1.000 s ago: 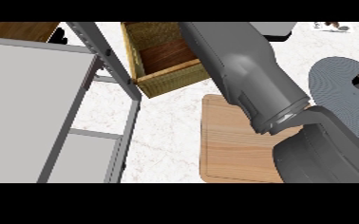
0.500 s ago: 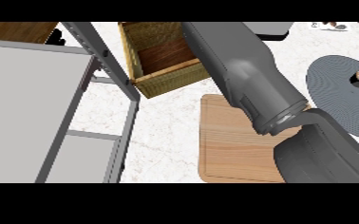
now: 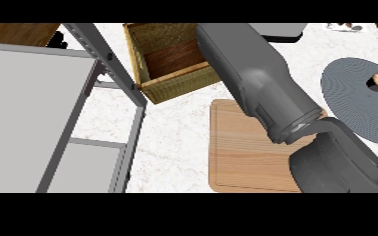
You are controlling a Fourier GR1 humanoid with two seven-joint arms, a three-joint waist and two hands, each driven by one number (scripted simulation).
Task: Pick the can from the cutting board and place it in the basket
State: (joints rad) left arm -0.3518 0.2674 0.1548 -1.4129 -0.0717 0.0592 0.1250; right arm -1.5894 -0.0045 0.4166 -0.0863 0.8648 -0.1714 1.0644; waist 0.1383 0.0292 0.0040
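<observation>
A wooden cutting board [image 3: 244,150] lies on the white counter at the lower middle. My right arm comes in from the lower right, over the board's right side, and runs up to the top by the basket. Its hand is out of view. No can shows anywhere; the arm covers the board's right part. The woven basket [image 3: 177,82], with a wooden floor, stands tilted at the upper middle, just beyond the board's far left corner. The left hand is out of sight.
A grey metal frame [image 3: 111,65] with a pale grey panel [image 3: 37,100] fills the left side, close to the basket. A grey round plate [image 3: 351,97] lies at the right edge. A grey object [image 3: 284,30] sits at the top behind the forearm.
The right arm has shifted only a little over the board. The basket, board and plate keep their places.
</observation>
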